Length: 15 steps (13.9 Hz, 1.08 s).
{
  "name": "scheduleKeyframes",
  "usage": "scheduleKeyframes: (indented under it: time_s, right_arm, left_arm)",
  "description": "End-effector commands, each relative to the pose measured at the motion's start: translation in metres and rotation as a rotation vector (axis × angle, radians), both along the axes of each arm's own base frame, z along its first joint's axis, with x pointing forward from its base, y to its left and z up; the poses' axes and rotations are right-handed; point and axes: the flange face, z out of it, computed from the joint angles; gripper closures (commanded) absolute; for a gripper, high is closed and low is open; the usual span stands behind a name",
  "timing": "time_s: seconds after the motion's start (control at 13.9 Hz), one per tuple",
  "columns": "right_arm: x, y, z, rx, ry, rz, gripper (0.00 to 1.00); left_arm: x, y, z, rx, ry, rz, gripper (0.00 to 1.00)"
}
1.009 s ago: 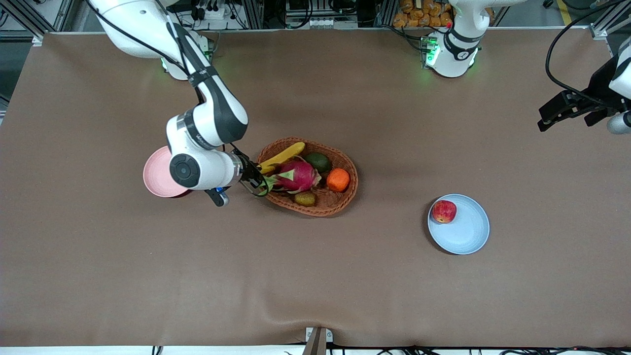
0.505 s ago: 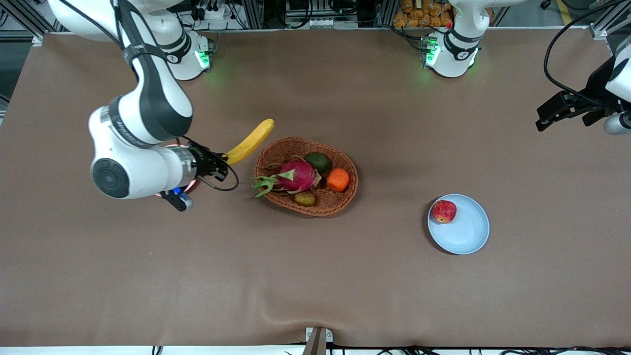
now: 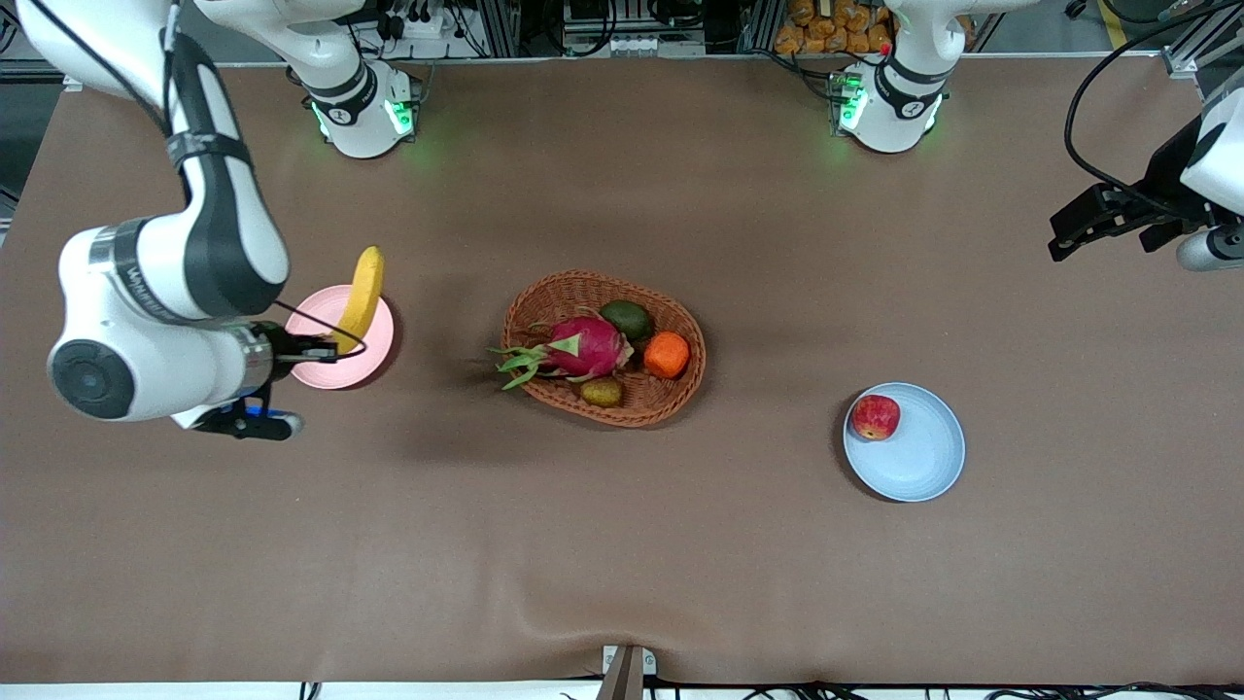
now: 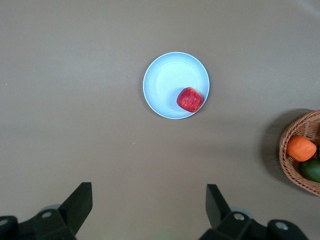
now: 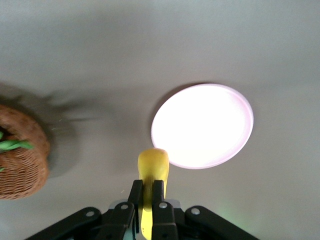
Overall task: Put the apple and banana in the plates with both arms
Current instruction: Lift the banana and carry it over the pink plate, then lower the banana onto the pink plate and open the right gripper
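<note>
My right gripper (image 3: 326, 348) is shut on one end of the yellow banana (image 3: 361, 296) and holds it in the air over the pale pink plate (image 3: 374, 352). The right wrist view shows the banana (image 5: 152, 172) clamped between the fingers, with the pink plate (image 5: 202, 125) below. The red apple (image 3: 876, 417) lies in the pale blue plate (image 3: 923, 467), toward the left arm's end of the table. My left gripper (image 3: 1103, 219) is open and empty, raised high over that end of the table. Its wrist view shows the apple (image 4: 190, 99) in the blue plate (image 4: 162, 85).
An oval woven basket (image 3: 646, 408) sits mid-table between the plates. It holds a pink dragon fruit (image 3: 580, 348), an orange (image 3: 667, 355), an avocado (image 3: 627, 318) and a kiwi (image 3: 602, 392).
My right gripper has lifted the banana out of the basket and carried it toward the right arm's end of the table, to above the pink plate. The left arm has hardly moved.
</note>
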Motion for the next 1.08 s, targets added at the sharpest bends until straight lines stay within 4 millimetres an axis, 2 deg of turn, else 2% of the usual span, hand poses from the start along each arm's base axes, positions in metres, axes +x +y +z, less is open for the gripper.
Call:
scheduleKeyframes:
  time_s: [0.0,0.29,0.5,1.01]
  right_arm:
    - [-0.003,-0.013,-0.041,-0.039,-0.053,0.111,1.00]
    - [0.010,-0.038,-0.076,-0.019,-0.097,0.156,1.00]
    - [0.009,-0.061,-0.089,-0.012,-0.073,0.163,1.00]
    - [-0.001,-0.060,-0.118,-0.011,-0.035,0.156,1.00]
  left_arm:
    - [-0.001,0.001,0.001,-0.015,-0.004,-0.006,0.00]
    - [0.001,0.002,0.004,-0.017,-0.023,-0.006,0.00]
    - [0.001,0.000,0.004,-0.017,-0.023,-0.013,0.00]
    - [-0.004,-0.003,0.007,-0.013,-0.018,-0.019,0.00]
